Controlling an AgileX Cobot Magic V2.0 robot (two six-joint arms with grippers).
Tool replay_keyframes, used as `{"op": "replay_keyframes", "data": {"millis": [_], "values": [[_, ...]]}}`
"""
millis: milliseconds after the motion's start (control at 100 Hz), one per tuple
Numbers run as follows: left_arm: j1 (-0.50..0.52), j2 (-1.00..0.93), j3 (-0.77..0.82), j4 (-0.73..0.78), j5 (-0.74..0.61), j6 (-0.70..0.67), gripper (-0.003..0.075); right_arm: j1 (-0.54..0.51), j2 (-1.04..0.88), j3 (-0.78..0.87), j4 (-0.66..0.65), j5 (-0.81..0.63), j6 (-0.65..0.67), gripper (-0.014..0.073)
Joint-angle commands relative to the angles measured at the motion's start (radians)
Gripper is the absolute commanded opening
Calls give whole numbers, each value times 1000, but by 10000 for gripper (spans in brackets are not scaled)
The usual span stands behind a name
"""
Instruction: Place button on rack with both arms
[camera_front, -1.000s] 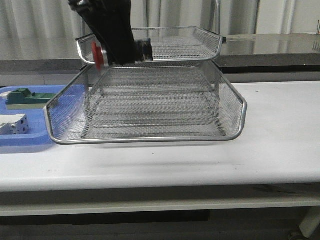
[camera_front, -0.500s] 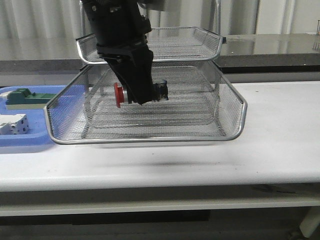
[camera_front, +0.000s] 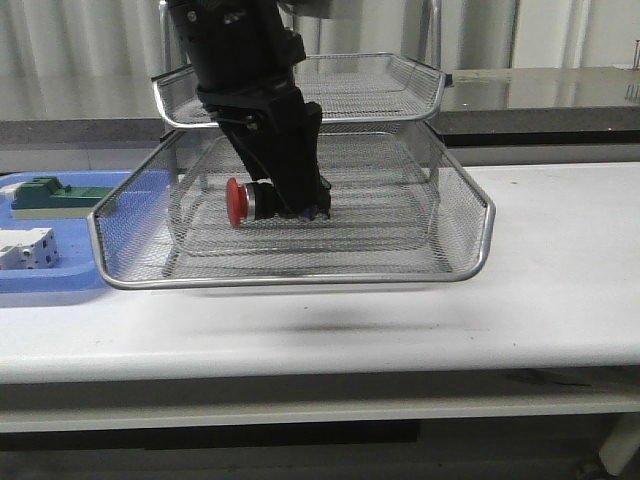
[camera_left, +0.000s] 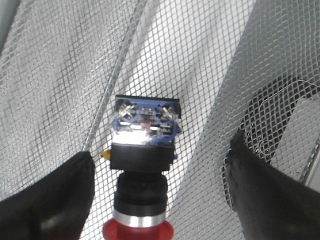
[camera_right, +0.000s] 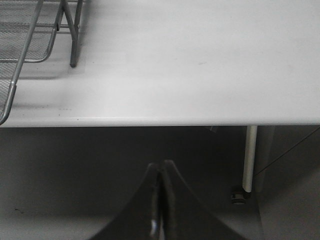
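Left pincer (camera_front: 290, 205) tilted over button (camera_front: 243, 201)

Left arm's tool (camera_front: 290, 205) low inside rack (camera_front: 455, 265) middle tray, button (camera_front: 245, 202) at its tip, seemingly on the mesh

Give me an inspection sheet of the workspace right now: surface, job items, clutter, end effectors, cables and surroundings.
Surface: white table, bare to the right of the rack.
Job's things: button with red head pointing left, inside the pulled-out middle tray of the wire rack; blue rear block visible in the left wrist view.
Clutter: blue tray at left, holding a green block and a white boxy part.
End effectors: left end effector open, fingers either side of the button, not touching it; right end effector shut, empty, beyond the table edge.
Cables: nothing seen.
Surroundings: grey counter and curtain behind.
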Motion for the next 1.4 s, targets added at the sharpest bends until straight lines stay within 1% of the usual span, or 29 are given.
{"op": "replay_keyframes", "data": {"millis": [0, 220, 510, 630, 790, 880, 1060, 1200, 1390], "values": [[-7, -62, -27, -34, -3, -13, 534, -5, 7, -32, -29, -58, -2, -67], [-7, -75, -104, -96, 160, -45, 532, -5, 7, -32, -29, -58, -2, -67], [-1, -191, -117, -95, 181, -79, 491, -5, 7, -32, -29, -58, -2, -67], [0, -257, -117, -54, 181, -91, 491, -5, 7, -32, -29, -58, -2, -67], [0, -337, -117, 38, 172, -122, 491, -5, 7, -32, -29, -58, -2, -67], [9, -383, -117, 95, 144, -159, 491, -5, 7, -32, -29, -58, -2, -67], [95, -492, -64, 95, 49, -210, 491, -5, 7, -32, -29, -58, -2, -67], [191, -603, 46, 93, -56, -230, 491, -5, 7, -32, -29, -58, -2, -67], [353, -779, 256, 83, -218, -262, 491, -5, 7, -32, -29, -58, -2, -67]]}}
